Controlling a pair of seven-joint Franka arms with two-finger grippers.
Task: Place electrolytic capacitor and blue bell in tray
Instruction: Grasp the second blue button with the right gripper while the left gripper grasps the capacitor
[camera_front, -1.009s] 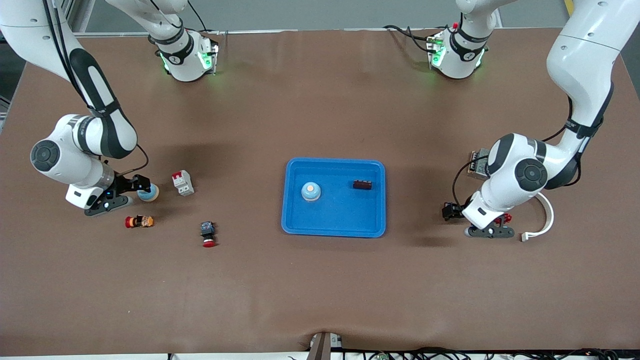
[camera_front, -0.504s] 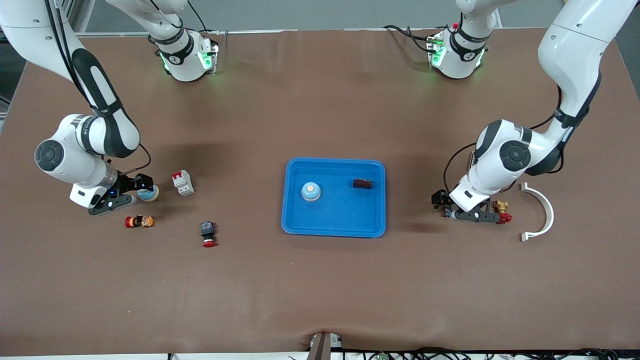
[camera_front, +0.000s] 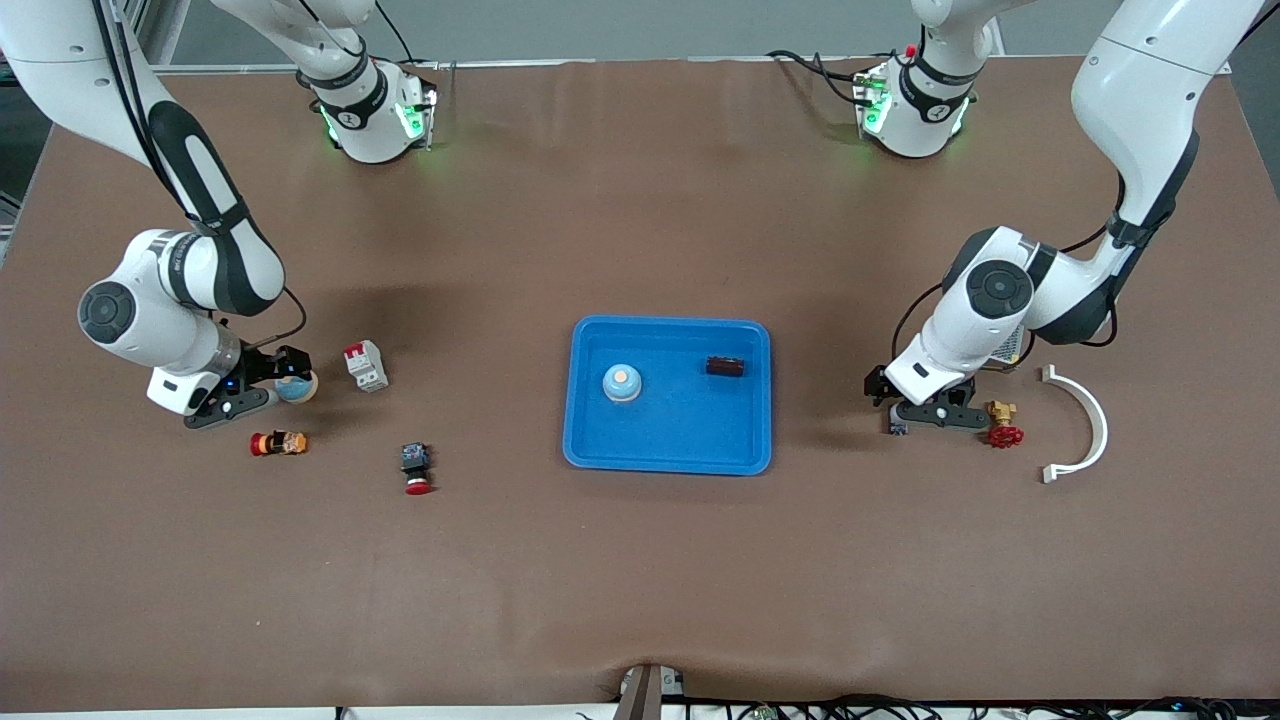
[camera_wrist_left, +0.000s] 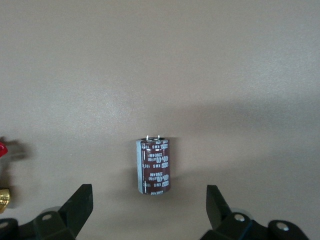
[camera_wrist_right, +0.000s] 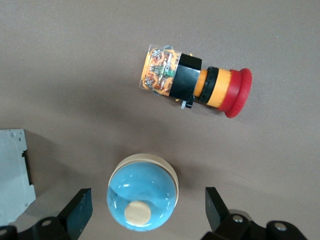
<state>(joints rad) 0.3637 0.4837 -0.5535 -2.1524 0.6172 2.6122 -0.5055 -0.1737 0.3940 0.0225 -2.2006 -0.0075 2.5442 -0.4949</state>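
Brown matte table covering, faintly creased, spans the whole surface. Toward the right arm's end: right gripper, jaws spread wide around a blue bell; beside it a white-and-red breaker, an orange-bodied red push button, a second red-capped button. Centre: bright-blue tray holding another blue bell and a dark capacitor. Toward the left arm's end: left gripper, jaws released over a capacitor lying on the table; red-handled brass valve; white curved bracket.
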